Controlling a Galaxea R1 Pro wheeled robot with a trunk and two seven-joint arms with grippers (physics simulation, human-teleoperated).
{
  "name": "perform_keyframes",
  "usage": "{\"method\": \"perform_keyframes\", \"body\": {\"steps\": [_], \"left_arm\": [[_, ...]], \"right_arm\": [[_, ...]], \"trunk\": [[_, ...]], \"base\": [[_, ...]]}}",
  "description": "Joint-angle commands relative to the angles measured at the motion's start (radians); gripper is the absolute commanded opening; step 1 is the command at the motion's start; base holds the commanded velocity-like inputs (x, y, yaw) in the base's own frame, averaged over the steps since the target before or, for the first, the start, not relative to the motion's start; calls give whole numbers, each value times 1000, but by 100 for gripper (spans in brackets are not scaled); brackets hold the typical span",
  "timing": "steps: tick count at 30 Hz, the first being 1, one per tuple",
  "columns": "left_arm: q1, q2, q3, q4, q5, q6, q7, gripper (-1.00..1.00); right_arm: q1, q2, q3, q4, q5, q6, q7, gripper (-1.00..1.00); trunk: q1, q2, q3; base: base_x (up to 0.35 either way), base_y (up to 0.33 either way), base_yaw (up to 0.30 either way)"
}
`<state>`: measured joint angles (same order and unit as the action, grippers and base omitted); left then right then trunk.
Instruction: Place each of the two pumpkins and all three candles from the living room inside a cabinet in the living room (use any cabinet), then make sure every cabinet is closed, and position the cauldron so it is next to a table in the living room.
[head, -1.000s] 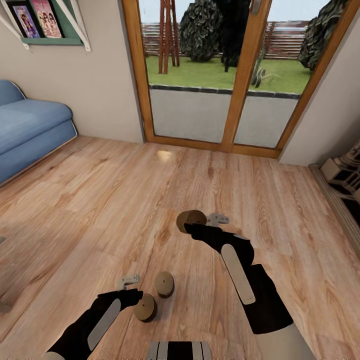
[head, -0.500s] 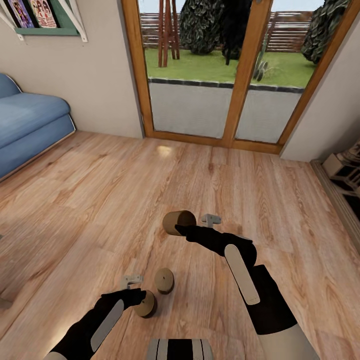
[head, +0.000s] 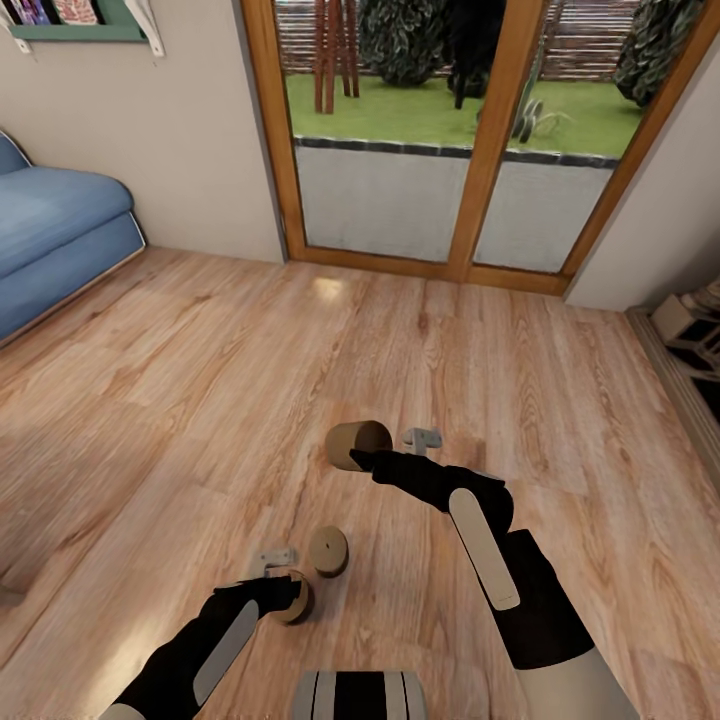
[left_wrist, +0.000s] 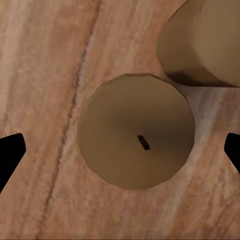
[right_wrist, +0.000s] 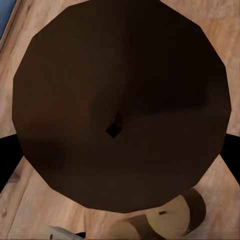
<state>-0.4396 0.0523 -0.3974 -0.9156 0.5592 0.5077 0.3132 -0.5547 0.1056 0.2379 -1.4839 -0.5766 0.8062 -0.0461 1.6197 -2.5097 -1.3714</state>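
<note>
Candles, three of them, show above or on the wooden floor, which runs from a blue sofa at its left edge to a glass door along its far edge. A grey fireplace stands at the floor's right edge.

The right gripper is clenched on the raised candle, held over the middle of the floor; in the right wrist view that candle's dark end sits between the two finger tips at the frame's sides.

Nearer the robot, two candles stand upright on the floor just beside each other: the free candle and the near candle. The left gripper hangs over the near candle with its fingers spread; the left wrist view shows that candle's top with its wick centred between the black fingertips, which do not touch it.
</note>
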Motion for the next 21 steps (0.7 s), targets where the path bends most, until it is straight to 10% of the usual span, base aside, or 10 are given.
{"method": "perform_keyframes", "body": {"steps": [1,14,21], "left_arm": [[-1,1,-5,-2,10,2,10,100],[-1,-13,-6,-2,8,-1,12,100],[-1,-20,-25,-2,7,-3,15,100]], "right_arm": [[-1,0,0,-1,-8,4,-4,-100],[-1,0,1,-3,-9,4,-1,-100],[-1,0,-3,7,-4,5,169,-100]], "trunk": [[0,-1,-5],[5,-3,-43],[5,-3,-43]], "base": [[0,0,0],[0,0,0],[0,0,0]]}}
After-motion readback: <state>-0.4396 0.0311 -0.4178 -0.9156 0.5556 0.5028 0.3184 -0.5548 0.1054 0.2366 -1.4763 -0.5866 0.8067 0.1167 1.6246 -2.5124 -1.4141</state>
